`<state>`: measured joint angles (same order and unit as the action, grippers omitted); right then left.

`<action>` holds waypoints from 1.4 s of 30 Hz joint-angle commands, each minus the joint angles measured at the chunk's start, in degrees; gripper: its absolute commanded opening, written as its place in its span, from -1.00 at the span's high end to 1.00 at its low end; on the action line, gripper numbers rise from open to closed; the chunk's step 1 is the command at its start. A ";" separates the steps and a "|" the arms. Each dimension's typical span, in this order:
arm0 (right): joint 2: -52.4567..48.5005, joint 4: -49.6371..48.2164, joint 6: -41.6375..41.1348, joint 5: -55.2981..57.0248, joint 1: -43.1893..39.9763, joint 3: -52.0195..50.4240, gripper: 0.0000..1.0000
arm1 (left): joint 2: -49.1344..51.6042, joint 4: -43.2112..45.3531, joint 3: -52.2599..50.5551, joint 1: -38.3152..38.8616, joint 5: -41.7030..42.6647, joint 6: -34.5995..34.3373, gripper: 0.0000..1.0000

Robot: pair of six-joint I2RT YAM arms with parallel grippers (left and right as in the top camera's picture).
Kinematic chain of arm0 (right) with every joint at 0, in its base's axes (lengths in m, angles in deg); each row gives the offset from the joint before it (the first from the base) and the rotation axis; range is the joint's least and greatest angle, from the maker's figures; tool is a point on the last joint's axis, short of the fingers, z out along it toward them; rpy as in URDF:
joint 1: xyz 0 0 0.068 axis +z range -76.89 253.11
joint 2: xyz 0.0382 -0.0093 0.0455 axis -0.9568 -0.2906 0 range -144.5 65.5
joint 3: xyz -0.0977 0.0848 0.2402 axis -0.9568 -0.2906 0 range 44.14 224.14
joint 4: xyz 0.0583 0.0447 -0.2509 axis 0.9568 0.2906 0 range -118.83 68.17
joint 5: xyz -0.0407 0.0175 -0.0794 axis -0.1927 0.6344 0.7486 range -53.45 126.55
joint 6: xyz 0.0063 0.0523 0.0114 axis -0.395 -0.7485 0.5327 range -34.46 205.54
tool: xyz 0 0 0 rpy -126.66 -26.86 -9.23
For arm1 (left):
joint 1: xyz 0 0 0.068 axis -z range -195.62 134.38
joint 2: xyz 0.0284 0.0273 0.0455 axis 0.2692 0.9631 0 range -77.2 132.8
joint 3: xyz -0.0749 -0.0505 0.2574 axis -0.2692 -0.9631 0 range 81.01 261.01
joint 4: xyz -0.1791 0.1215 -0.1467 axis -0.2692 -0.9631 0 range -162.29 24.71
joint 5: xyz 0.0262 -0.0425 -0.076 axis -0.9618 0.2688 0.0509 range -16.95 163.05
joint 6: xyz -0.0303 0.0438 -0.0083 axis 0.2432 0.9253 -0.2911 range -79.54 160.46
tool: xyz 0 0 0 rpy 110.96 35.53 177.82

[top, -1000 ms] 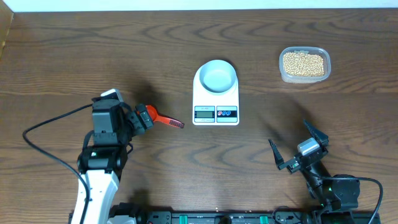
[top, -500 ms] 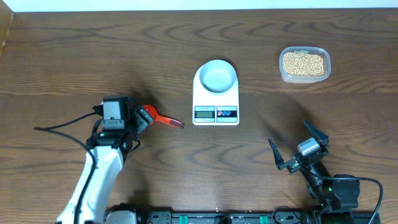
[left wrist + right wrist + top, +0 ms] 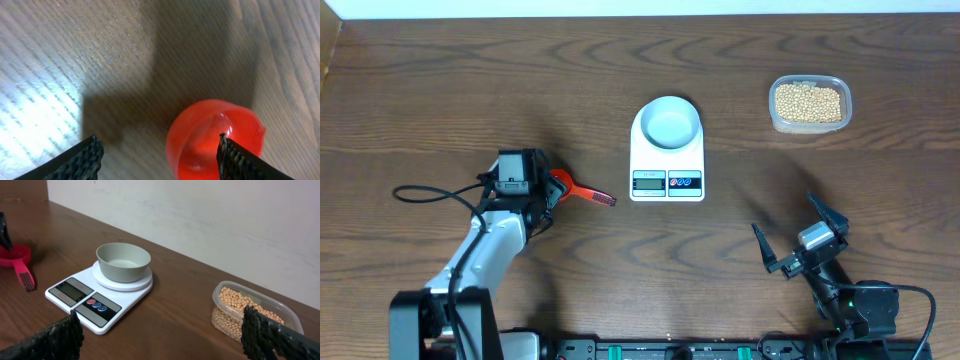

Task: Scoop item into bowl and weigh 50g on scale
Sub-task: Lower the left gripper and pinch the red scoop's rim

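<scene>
Beans [image 3: 808,102], too many to count, heaped in one clear tub [image 3: 810,128] near table's [image 3: 420,80] far right corner, well apart from both grippers. Left gripper [image 3: 552,190], jaws apart, straddling one wall of cup of one red scoop [image 3: 585,192] between scale [image 3: 667,165] and left edge. Right gripper [image 3: 785,215] spread wide near front edge. One pale bowl [image 3: 669,125] on one white scale at table's centre, display too small to read.
</scene>
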<state>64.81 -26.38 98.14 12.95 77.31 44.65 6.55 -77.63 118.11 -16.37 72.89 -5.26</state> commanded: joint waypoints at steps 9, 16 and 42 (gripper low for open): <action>0.26 0.17 -0.13 -0.33 0.28 -0.15 -0.98 | 2.64 1.81 1.27 -0.28 -0.28 -2.89 -0.18; 0.26 0.17 -0.13 -0.33 0.28 -0.15 -0.99 | 2.64 1.81 1.27 -0.28 -0.28 -2.89 -0.19; 0.26 0.17 -0.13 -0.33 0.28 -0.15 -0.99 | 2.64 2.25 1.27 -0.15 -0.28 -2.89 -0.40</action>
<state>64.81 -26.38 98.14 12.98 77.31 44.65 8.86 -75.33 118.40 -16.37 72.91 -7.77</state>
